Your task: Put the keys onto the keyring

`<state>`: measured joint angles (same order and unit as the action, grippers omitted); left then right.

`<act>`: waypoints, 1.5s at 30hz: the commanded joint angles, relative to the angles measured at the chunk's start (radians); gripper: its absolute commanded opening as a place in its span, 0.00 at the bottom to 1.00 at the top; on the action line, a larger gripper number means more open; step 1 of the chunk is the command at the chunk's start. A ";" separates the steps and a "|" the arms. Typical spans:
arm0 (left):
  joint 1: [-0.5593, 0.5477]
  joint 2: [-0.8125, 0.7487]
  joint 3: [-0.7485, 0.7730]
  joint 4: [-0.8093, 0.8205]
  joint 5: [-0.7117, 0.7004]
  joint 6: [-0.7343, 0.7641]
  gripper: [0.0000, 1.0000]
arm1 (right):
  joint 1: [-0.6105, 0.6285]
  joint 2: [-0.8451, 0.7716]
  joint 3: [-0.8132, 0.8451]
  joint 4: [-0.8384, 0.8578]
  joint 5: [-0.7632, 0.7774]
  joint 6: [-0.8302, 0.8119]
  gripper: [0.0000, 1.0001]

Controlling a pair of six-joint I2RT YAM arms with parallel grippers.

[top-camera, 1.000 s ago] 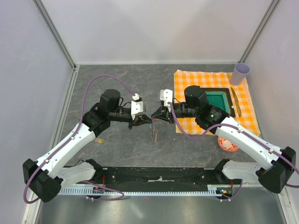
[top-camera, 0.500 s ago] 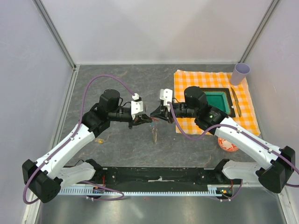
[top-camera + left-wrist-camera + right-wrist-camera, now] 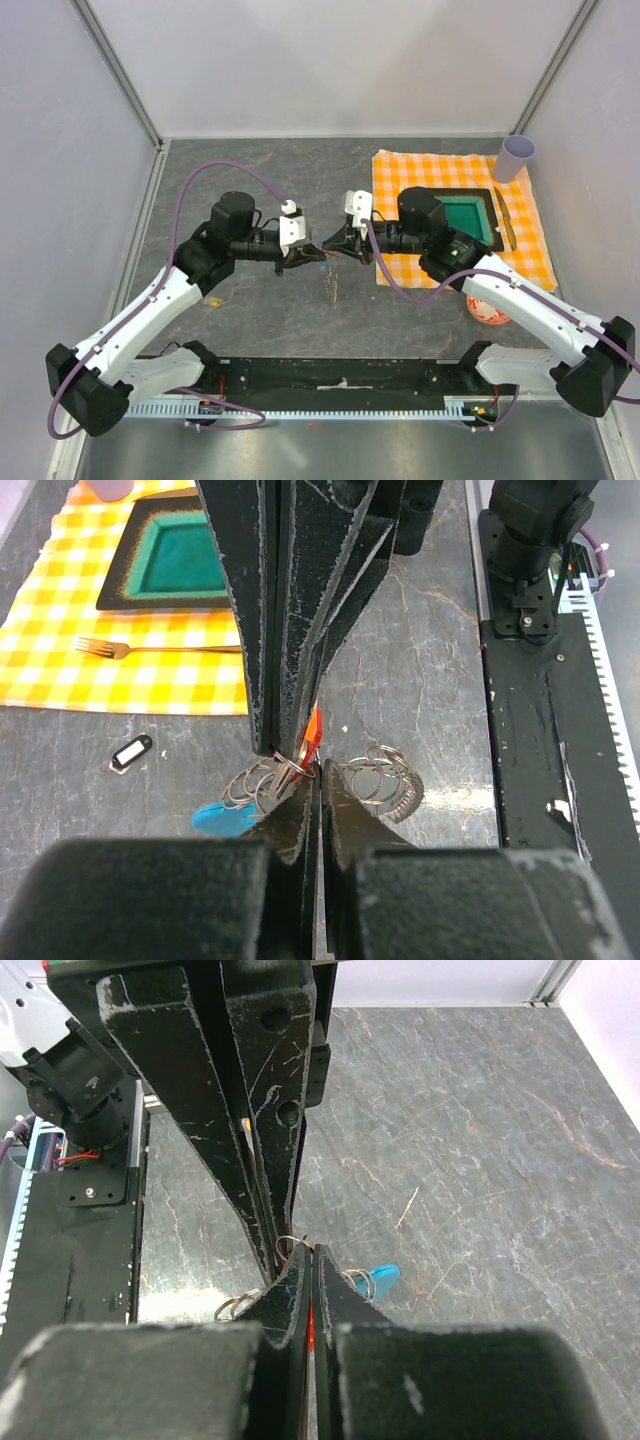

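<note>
My two grippers meet tip to tip above the middle of the table. My right gripper is shut on the key, whose red head shows at its tips and as a red sliver between its fingers. My left gripper is shut on a ring of the keyring, right against the key. The keyring's grey chain hangs down from the meeting point. Its blue plastic piece and coiled rings hang below, and the blue piece also shows in the right wrist view.
An orange checked cloth lies at the right with a green plate and a fork on it. A lilac cup stands at the far right. A red-and-white object, a small yellow object and a black-and-white fob lie on the table.
Both grippers stay tip to tip and have shifted only slightly. The hanging chain has swung a little and hangs straighter.
</note>
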<state>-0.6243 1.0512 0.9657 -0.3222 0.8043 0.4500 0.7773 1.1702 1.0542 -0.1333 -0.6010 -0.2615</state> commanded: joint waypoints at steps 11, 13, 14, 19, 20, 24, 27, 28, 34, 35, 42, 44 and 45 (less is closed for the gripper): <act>-0.006 -0.049 0.016 0.121 -0.037 -0.017 0.02 | 0.017 -0.086 -0.040 -0.009 0.121 -0.019 0.00; -0.008 -0.049 0.015 0.121 -0.042 -0.017 0.02 | 0.017 -0.104 -0.048 -0.011 0.159 -0.022 0.00; -0.006 -0.048 0.013 0.121 -0.042 -0.016 0.02 | 0.016 -0.110 -0.051 -0.014 0.171 -0.024 0.00; -0.008 -0.048 0.010 0.121 -0.039 -0.011 0.02 | 0.016 -0.147 -0.069 -0.014 0.256 -0.025 0.00; -0.008 -0.046 0.010 0.123 -0.040 -0.011 0.02 | 0.016 -0.152 -0.071 -0.012 0.286 -0.025 0.00; -0.008 -0.046 0.011 0.123 -0.039 -0.008 0.02 | 0.014 -0.167 -0.080 -0.015 0.300 -0.036 0.00; -0.008 -0.049 0.008 0.126 -0.043 -0.007 0.02 | 0.014 -0.168 -0.079 -0.020 0.254 -0.042 0.00; -0.008 -0.051 0.007 0.127 -0.043 -0.007 0.02 | 0.013 -0.164 -0.079 -0.025 0.242 -0.045 0.00; -0.008 -0.056 0.002 0.132 -0.045 -0.008 0.02 | 0.013 -0.150 -0.065 -0.064 0.173 -0.074 0.00; -0.008 -0.054 0.002 0.133 -0.047 -0.010 0.02 | 0.013 -0.149 -0.065 -0.069 0.172 -0.077 0.00; -0.008 -0.057 -0.001 0.135 -0.042 -0.005 0.02 | 0.013 -0.139 -0.049 -0.086 0.150 -0.091 0.00; -0.006 -0.057 -0.001 0.137 -0.033 -0.005 0.02 | 0.014 -0.135 -0.048 -0.086 0.150 -0.093 0.00; -0.006 -0.059 -0.001 0.137 -0.027 -0.005 0.02 | 0.013 -0.133 -0.045 -0.086 0.149 -0.094 0.00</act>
<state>-0.6262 1.0176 0.9615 -0.2520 0.7586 0.4500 0.7898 1.0279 0.9855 -0.2337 -0.4221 -0.3386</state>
